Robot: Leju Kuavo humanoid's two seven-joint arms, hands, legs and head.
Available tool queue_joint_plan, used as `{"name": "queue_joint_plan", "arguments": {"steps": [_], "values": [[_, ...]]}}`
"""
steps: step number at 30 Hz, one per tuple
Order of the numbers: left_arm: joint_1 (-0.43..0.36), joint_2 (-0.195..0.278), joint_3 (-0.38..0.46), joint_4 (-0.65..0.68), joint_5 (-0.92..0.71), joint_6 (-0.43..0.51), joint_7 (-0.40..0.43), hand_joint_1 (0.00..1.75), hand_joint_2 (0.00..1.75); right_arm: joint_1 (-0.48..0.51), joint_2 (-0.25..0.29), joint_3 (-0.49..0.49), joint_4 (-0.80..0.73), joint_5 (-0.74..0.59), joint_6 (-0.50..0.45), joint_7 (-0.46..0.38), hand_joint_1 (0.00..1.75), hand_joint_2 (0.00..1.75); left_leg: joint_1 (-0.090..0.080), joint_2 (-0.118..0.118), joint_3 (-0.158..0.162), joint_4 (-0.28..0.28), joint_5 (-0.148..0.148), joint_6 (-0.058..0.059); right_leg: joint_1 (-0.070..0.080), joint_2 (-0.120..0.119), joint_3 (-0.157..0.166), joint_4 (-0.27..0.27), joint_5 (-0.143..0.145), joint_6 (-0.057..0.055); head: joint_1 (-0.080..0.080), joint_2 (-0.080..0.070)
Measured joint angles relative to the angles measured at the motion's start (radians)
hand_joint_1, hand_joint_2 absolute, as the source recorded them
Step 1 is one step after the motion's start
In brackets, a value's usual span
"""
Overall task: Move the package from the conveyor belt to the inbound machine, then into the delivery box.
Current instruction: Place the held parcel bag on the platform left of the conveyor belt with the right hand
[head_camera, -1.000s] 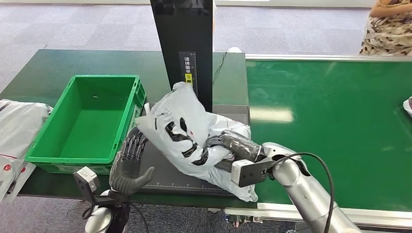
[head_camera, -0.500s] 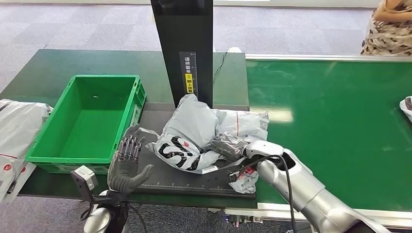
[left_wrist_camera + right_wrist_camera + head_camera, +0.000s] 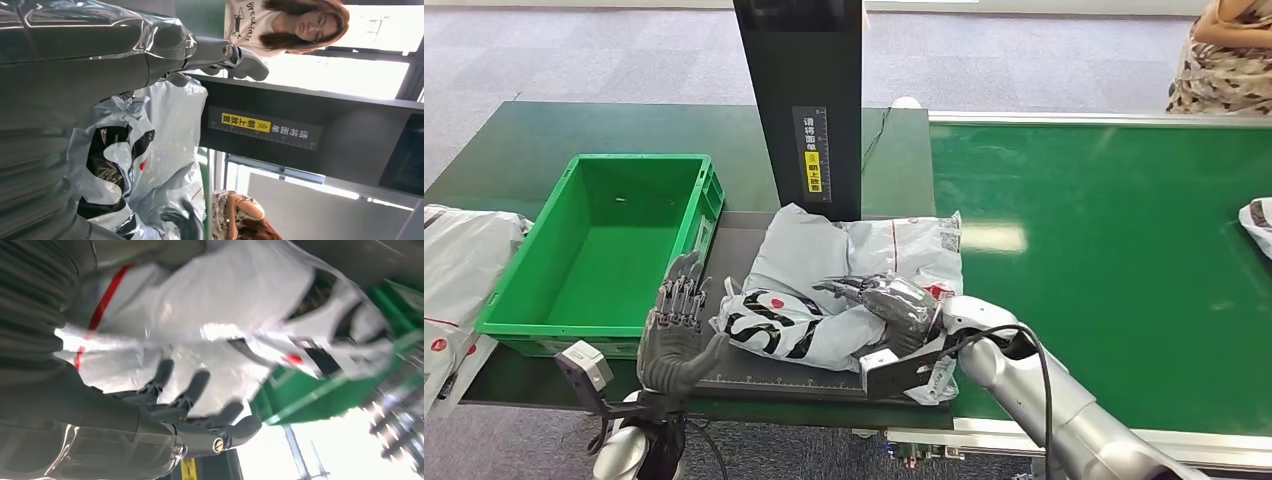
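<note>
Here the package [image 3: 844,290], a crumpled grey-white poly bag with black print, lies flat on the dark plate of the inbound machine [image 3: 809,372], at the foot of its black upright column [image 3: 802,100]. The right hand [image 3: 886,298] moves over the package, fingers spread and gripping nothing. The left hand [image 3: 676,335] stands upright beside the package's left end, fingers apart, holding nothing. The green delivery box [image 3: 574,300] sits just left of the plate.

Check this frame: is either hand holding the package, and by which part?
Nothing is held. The right hand moves over the package with fingers spread, not closed on it. The left hand is open beside its near-left end. The package rests on the inbound machine.
</note>
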Motion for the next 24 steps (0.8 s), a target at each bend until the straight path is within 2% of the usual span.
{"name": "queue_joint_plan", "arguments": {"steps": [7,11,16,21,24], "values": [[0.003,0.001,-0.002,-0.018,-0.048,0.002,-0.026,0.00,1.75,0.076,0.000,-0.118,-0.128,-0.125,-0.021,-0.053,0.00,1.75,0.000,0.000,0.000,0.000,0.000,0.000,0.000,0.000,0.000,0.000,0.000,0.000,0.000,0.000],[0.003,0.004,-0.015,-0.022,-0.118,-0.006,-0.027,0.00,1.75,0.125,0.000,-0.225,-0.201,-0.213,-0.022,-0.053,0.00,1.75,0.000,0.000,0.000,0.000,0.000,0.000,0.000,0.000,0.000,0.000,0.000,0.000,0.000,0.000],[-0.003,0.009,-0.046,-0.020,-0.214,-0.044,-0.007,0.00,1.75,0.220,0.011,-0.367,-0.282,-0.237,-0.028,-0.054,0.00,1.75,0.000,0.000,0.000,0.000,0.000,0.000,0.000,0.000,0.000,-0.001,0.000,0.000,0.000,0.000],[-0.057,0.013,-0.088,0.015,-0.336,-0.049,0.015,0.00,1.75,0.322,0.035,-0.483,-0.348,-0.252,-0.020,-0.042,0.00,1.75,0.000,-0.001,0.000,0.000,0.000,0.000,0.000,-0.001,0.000,-0.001,0.000,0.000,0.000,0.000],[-0.113,0.016,-0.121,0.068,-0.435,-0.020,0.043,0.00,1.75,0.365,0.049,-0.534,-0.375,-0.272,0.008,-0.028,0.00,1.75,0.000,-0.001,0.000,0.000,0.000,0.000,0.000,-0.001,0.000,-0.001,0.000,0.000,0.000,0.000]]}}
